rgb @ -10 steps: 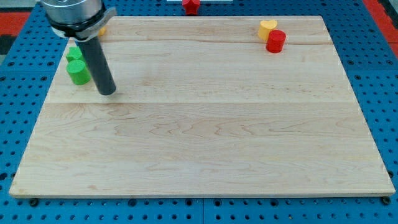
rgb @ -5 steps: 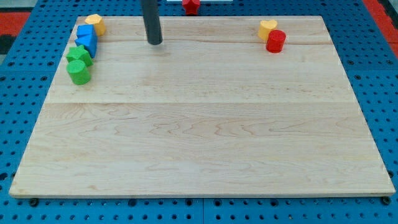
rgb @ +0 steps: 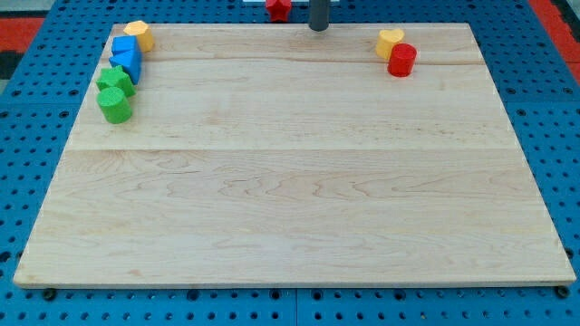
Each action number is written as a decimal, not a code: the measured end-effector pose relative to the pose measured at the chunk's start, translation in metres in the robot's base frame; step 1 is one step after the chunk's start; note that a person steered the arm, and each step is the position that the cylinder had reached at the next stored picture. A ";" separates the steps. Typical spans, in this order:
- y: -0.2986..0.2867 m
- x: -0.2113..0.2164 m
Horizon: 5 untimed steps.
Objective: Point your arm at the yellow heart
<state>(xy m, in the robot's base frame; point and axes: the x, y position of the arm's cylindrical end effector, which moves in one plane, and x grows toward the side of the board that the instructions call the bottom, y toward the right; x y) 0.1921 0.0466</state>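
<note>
The yellow heart (rgb: 390, 41) sits up in the view's top right corner of the wooden board (rgb: 290, 217), close to the board's top edge, and right against its lower right side there's the red cylinder (rgb: 402, 60), the two touching or as good as. The tip (rgb: 318, 29) is at the view's top, just at the board's top edge, well to the left of the yellow heart and clearly apart from it, with only a short stub of the dark rod showing before the frame cuts it off. There is no pincer on this arm, just that rod, so nothing is being gripped. Just left of the tip, beyond the board's top edge, a red star block (rgb: 279, 8) is almost wholly in frame, its shape plain to see. Over on the view's left side the rest of the blocks crowd together: a yellow block (rgb: 139, 34) near the top left corner, a blue block (rgb: 126, 45) just beneath it, a second blue block (rgb: 126, 63) tucked under that, then a green block (rgb: 113, 81) and a green cylinder (rgb: 115, 107) below. The board lies on a blue pegboard table (rgb: 27, 181).
</note>
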 end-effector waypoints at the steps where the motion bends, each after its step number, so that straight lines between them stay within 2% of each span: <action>1: 0.013 0.000; 3: 0.138 0.002; 4: 0.142 0.032; 5: 0.117 0.063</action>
